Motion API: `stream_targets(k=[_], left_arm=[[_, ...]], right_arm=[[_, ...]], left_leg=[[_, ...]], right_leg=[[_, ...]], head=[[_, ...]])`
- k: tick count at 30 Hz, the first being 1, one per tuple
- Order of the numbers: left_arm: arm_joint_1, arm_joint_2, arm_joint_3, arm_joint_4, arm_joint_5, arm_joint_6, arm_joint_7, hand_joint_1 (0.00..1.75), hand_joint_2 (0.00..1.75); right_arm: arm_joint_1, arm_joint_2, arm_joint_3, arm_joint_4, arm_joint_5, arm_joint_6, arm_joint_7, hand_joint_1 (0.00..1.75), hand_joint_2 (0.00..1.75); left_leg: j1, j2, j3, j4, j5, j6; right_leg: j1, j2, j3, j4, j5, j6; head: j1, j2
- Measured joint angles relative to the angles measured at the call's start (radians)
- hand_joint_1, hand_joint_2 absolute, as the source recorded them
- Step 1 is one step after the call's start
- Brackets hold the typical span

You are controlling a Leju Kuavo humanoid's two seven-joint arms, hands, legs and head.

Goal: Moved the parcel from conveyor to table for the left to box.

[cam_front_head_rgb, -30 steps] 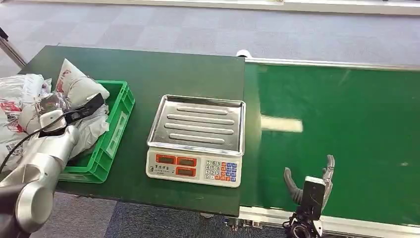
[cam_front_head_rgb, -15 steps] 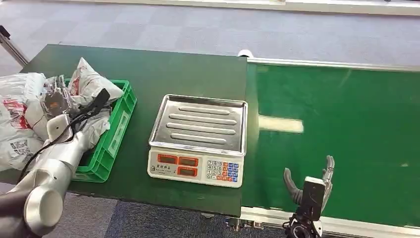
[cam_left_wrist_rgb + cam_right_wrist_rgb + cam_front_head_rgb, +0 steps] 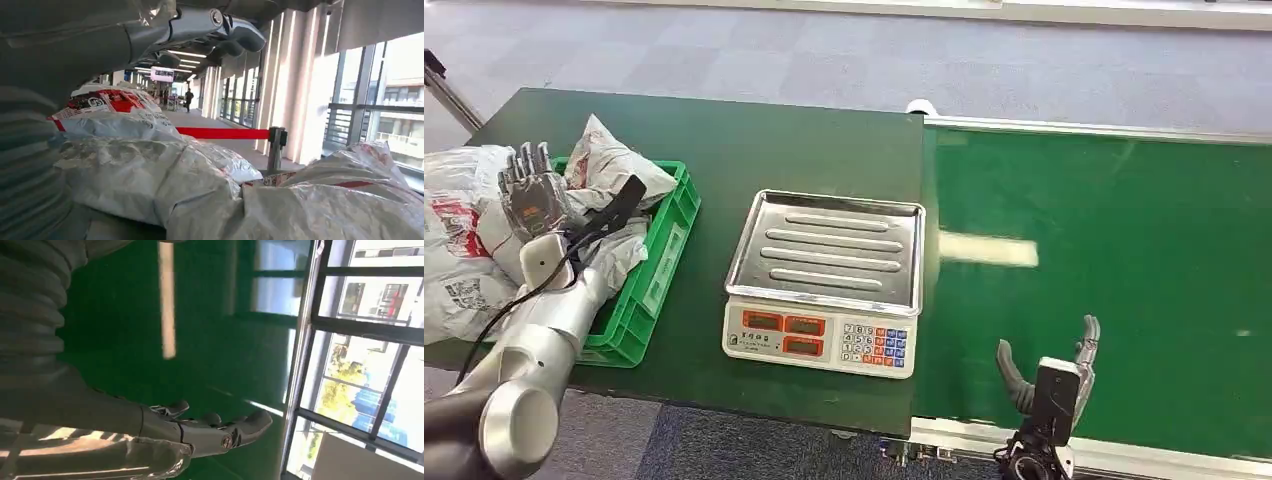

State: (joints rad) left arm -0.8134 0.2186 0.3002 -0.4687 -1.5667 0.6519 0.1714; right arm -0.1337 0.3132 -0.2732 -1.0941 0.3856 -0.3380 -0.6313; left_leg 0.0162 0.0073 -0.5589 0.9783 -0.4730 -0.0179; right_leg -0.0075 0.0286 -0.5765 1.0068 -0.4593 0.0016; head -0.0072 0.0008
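Observation:
Several white and silver plastic parcels [image 3: 609,165] lie heaped in and beside the green box [image 3: 662,250] at the table's left end. My left hand [image 3: 529,190] hovers over that heap with its fingers spread and nothing in it. In the left wrist view its fingers [image 3: 220,27] stretch above the crinkled parcels [image 3: 200,185]. My right hand [image 3: 1049,372] stands open over the near edge of the green conveyor [image 3: 1114,260], holding nothing. The right wrist view has its fingers [image 3: 215,432] extended above the belt [image 3: 125,330].
An electronic scale [image 3: 824,285] with a steel pan sits on the dark green table [image 3: 754,140] between the box and the conveyor. More parcels [image 3: 454,250] spill past the table's left edge. Grey carpet lies beyond.
My left hand has lifted off the parcels in the box and spread its fingers. The view shifted slightly. My right hand has not moved.

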Motion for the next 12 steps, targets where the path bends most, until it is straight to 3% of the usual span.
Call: stream_targets(k=[6, 12], left_arm=[[0.111, -0.074, 0.006, -0.281, 0.072, 0.002, -0.243, 0.0, 1.75], [0.224, -0.268, 0.115, -0.631, 0.283, 0.002, -0.761, 0.0, 1.75]], right_arm=[[0.0, 0.003, 0.015, 0.002, -0.003, -0.001, -0.001, 0.0, 1.75], [-0.001, 0.013, 0.045, 0.004, -0.004, -0.006, -0.013, 0.0, 1.75]], left_leg=[[0.0, -0.001, -0.001, 0.001, 0.0, 0.0], [-0.002, -0.001, -0.003, 0.001, 0.0, 0.0]], right_leg=[[0.0, -0.001, -0.001, 0.0, 0.0, 0.0], [-0.002, -0.002, -0.001, -0.001, 0.0, 0.0]], head=[[0.0, 0.0], [0.0, 0.0]])
